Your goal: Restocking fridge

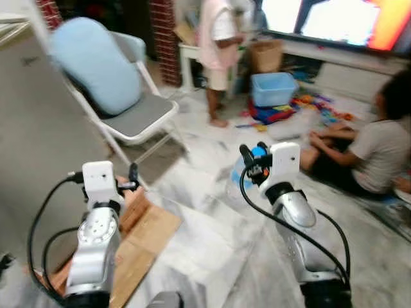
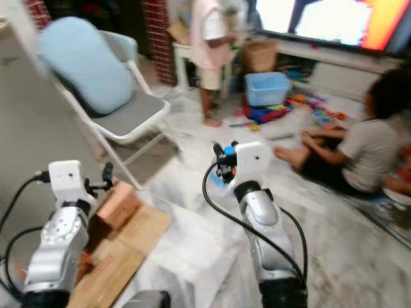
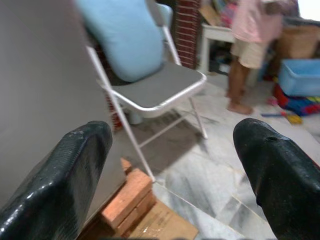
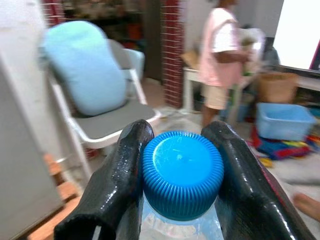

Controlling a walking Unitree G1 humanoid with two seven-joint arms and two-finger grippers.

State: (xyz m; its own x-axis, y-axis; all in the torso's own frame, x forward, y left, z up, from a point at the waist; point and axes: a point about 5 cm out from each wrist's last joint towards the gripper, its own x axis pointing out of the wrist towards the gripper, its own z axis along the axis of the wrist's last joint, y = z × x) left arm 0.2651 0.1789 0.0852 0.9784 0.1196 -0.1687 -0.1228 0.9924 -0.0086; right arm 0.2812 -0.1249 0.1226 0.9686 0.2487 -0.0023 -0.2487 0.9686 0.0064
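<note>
A bottle [image 4: 181, 186] is carried in the right gripper [image 4: 180, 175], its two black fingers [image 4: 119, 170] closed against the ribbed sides of the blue cap, just below the top; gripping at the neck probably lets the clear body hang freely below while the robot walks toward the fridge [image 1: 38, 135]. In the head views the bottle [image 1: 247, 168] is held out in front of the right arm, above the marble floor [image 1: 212, 218], with only a blue and clear patch seen past the wrist; the cap is bright blue, round and finely ridged, and the clear plastic under it appears to hold water, though the fill level cannot be told. The left gripper [image 3: 175, 165] is held forward with its fingers [image 3: 65, 170] wide apart and nothing between them, likely kept free for the fridge door; the pale fridge side stands to the robot's left, beside a folding chair [image 1: 128, 109] with a blue cushion [image 1: 96, 61]. A person stands [image 1: 217, 51] and another sits [image 1: 366, 151] farther off.
</note>
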